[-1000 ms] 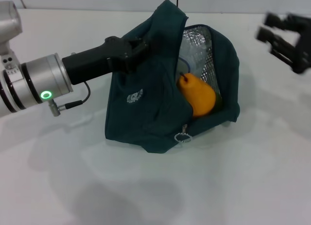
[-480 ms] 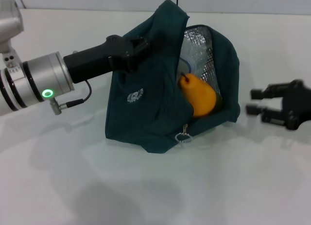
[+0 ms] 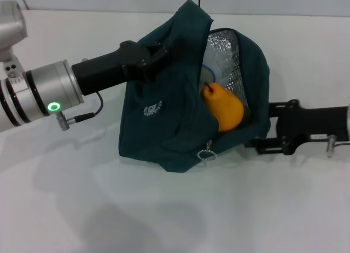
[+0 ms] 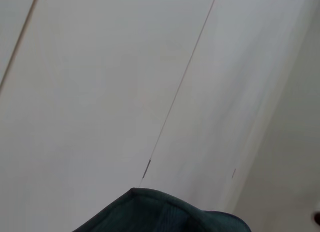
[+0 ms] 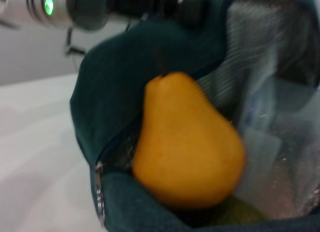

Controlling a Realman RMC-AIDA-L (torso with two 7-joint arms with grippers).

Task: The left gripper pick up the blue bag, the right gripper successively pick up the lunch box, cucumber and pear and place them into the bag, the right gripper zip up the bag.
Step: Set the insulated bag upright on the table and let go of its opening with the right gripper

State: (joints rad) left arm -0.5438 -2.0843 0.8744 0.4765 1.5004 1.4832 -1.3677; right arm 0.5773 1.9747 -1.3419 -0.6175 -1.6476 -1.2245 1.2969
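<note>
Head view, left gripper (image 3: 164, 49): clamped on the blue bag (image 3: 164, 127), holding it up.
Right gripper (image 3: 261, 130): beside the bag, fingers apart.
Pear (image 3: 224, 106): inside the open bag.

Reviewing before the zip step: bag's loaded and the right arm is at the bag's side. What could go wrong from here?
1. The pear bulges out of the blue bag opening, across the zipper line; closing could jam on it or push it out.
2. The zipper pull hangs low at the front, while the right gripper sits against the bag's side and may snag fabric.
3. The left gripper holds only the bag's top, so a zip tug may shift the bag.
</note>
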